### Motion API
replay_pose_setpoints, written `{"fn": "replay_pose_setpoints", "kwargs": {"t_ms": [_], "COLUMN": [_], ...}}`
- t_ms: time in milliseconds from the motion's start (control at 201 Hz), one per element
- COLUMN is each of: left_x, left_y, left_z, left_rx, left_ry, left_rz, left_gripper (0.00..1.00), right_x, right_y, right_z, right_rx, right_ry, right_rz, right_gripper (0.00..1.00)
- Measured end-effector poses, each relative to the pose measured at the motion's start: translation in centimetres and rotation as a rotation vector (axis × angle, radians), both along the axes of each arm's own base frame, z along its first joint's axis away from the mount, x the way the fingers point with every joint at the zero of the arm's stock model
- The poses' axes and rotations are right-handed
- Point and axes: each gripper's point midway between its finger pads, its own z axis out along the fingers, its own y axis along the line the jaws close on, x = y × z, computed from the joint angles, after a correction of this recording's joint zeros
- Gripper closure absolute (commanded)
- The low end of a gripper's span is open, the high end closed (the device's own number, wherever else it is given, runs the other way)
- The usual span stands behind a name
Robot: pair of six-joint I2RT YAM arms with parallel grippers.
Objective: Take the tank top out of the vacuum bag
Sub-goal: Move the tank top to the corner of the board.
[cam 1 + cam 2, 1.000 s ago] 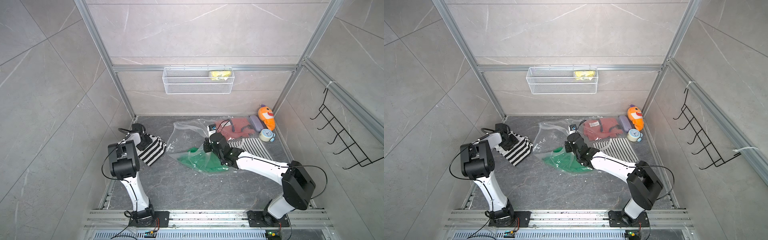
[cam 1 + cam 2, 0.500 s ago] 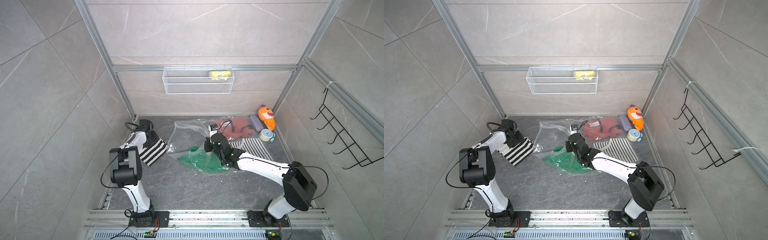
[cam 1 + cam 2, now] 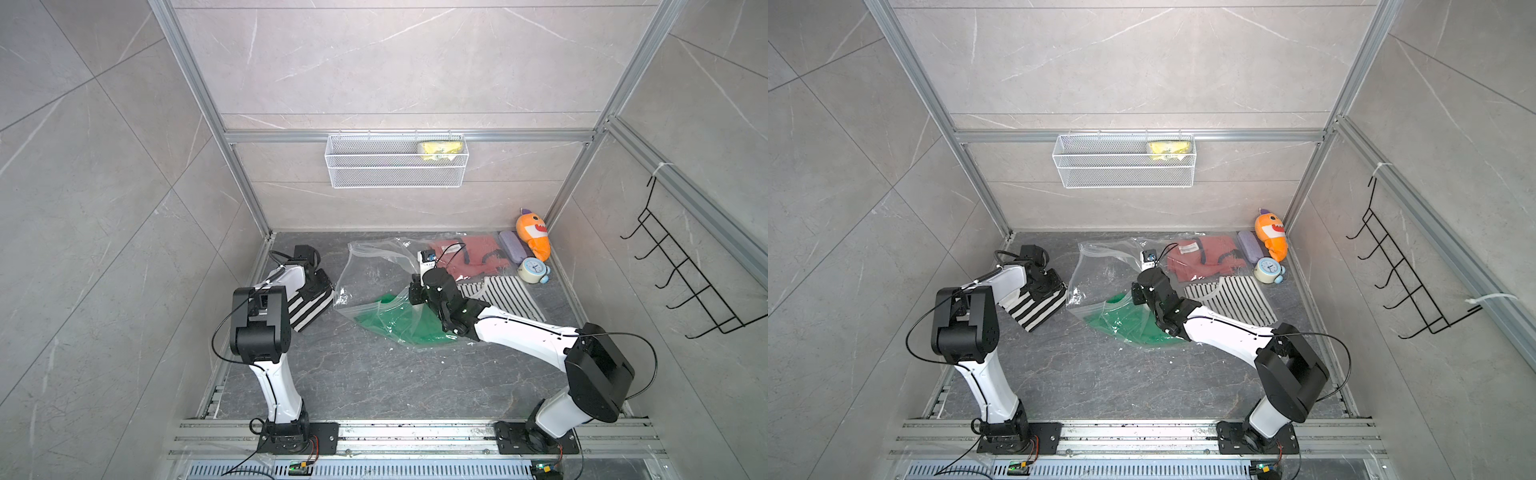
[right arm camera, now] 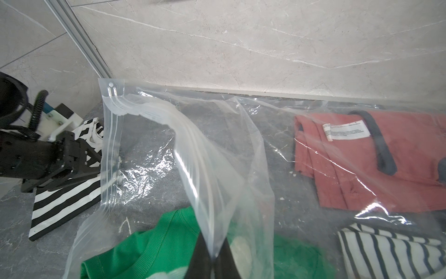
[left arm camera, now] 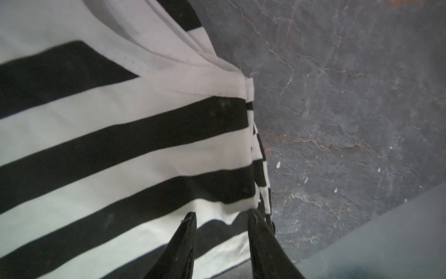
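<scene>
Basically the tank top (image 3: 309, 305), wide black-white stripes, lies flat on the desk (image 3: 374, 386) outside the bag (image 3: 376, 266), just beside its zip edge; can't tell if they touch. Looks like the take-out is near done and the step in hand is letting go and clearing off. The left claw (image 5: 221, 215) sits low at the tank top's edge, fingers apart with cloth showing in the gap; no clear pinch visible. To do it well, probably spread the fingers fully, then lift straight up so no fold snags and drags back toward the bag mouth. The right claw (image 4: 213, 256) is clamped together on the bag's upper film, holding the mouth up in a tent. It's best to hold that until the left arm is clear, then lower it gently so the film doesn't flop onto the tank top. A green shirt (image 3: 395, 326) is inside the bag near the mouth, with a red top (image 3: 465, 257) and thin-striped shirt (image 3: 505, 297) deeper in; leave them. Left arm pose: elbow high, forearm reaching forward along the left wall, wrist pitched down onto the cloth. Right arm pose: stretched low and diagonal toward the desk's middle, forearm over the bag's near edge, wrist tipped up.
</scene>
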Motion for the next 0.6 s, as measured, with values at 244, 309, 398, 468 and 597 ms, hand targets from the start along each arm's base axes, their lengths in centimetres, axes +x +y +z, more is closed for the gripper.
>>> {"fn": "replay_pose_setpoints", "kwargs": {"t_ms": [244, 309, 398, 468, 597], "left_x": [5.3, 6.9, 9.1, 10.5, 10.9], "left_y": [-0.3, -0.3, -0.3, -0.3, 0.0], "left_z": [0.1, 0.1, 0.3, 0.5, 0.8], "left_rx": [-0.022, -0.021, -0.017, -0.01, 0.019], "left_ry": [-0.082, -0.104, -0.133, -0.158, -0.162], "left_rz": [0.004, 0.004, -0.002, -0.012, -0.034], "left_gripper": [0.61, 0.62, 0.61, 0.59, 0.53], "right_x": [-0.1, -0.1, -0.2, -0.2, -0.2], "right_y": [0.0, 0.0, 0.0, 0.0, 0.1], "right_z": [0.1, 0.0, 0.0, 0.1, 0.1], "right_rx": [0.004, 0.006, 0.007, 0.008, 0.01], "right_ry": [-0.003, -0.003, -0.002, -0.003, -0.003], "right_rz": [0.003, 0.004, 0.006, 0.007, 0.012], "right_gripper": [1.0, 1.0, 1.0, 1.0, 1.0]}}
